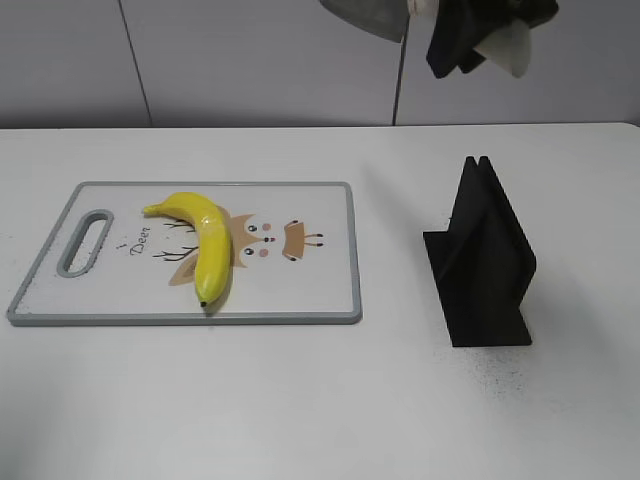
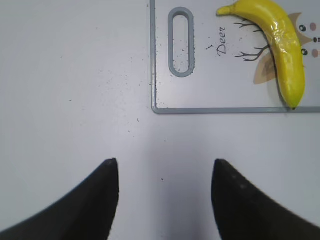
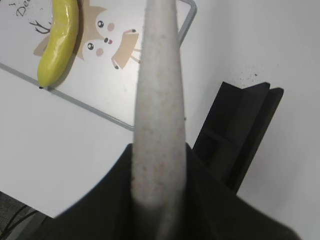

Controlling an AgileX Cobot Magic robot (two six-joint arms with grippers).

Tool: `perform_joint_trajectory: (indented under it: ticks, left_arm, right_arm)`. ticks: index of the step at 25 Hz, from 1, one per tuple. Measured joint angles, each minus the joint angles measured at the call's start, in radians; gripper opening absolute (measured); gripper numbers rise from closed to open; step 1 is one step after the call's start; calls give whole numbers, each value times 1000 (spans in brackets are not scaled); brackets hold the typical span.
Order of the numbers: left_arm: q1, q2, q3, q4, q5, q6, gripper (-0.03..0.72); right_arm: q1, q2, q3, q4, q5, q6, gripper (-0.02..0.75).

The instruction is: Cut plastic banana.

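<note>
Right wrist view: right tool [image 3: 159, 200] clamps a white knife handle [image 3: 159, 100].
Banana: glossy yellow curved plastic banana [image 3: 59, 42] lies on the deer-print cutting board [image 3: 150, 75], ahead-left of this tool, long axis roughly along the blade.
Left tool [image 2: 165, 200]: spread, empty, over bare white bench [image 2: 75, 100]; banana ahead-right.
Nearer arm: apparently left.

White matte table [image 1: 300, 410] carries all. Directly on it, left half: white rectangular plastic cutting board [image 1: 320, 280] with grey rim, slot handle at left end, cartoon deer print and word "Deer"; board lies flat, long side parallel to table front edge. Right of board, well apart: black plastic slotted stand [image 1: 485, 260], upright on flat base, slot at top. Fine dark specks scattered on table surface near board's handle corner and in front of stand.
</note>
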State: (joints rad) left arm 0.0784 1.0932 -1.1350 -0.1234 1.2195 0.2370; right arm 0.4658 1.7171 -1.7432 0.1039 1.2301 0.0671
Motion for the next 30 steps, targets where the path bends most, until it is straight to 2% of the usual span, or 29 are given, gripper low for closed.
perform_joint_trajectory:
  ticks: [6, 13, 27, 30]
  left_arm:
    - [0, -212, 109, 0, 0, 0, 577]
    - [0, -497, 301, 5, 1, 0, 562]
    - [0, -1016, 607, 29, -17, 0, 535]
    - [0, -1089, 631, 35, -45, 0, 533]
  right_arm:
    - [0, -112, 112, -3, 0, 23, 167]
    - [0, -231, 257, -21, -14, 30, 167]
    - [0, -433, 571, -38, -144, 93, 167]
    - [0, -466, 623, -44, -187, 121, 167]
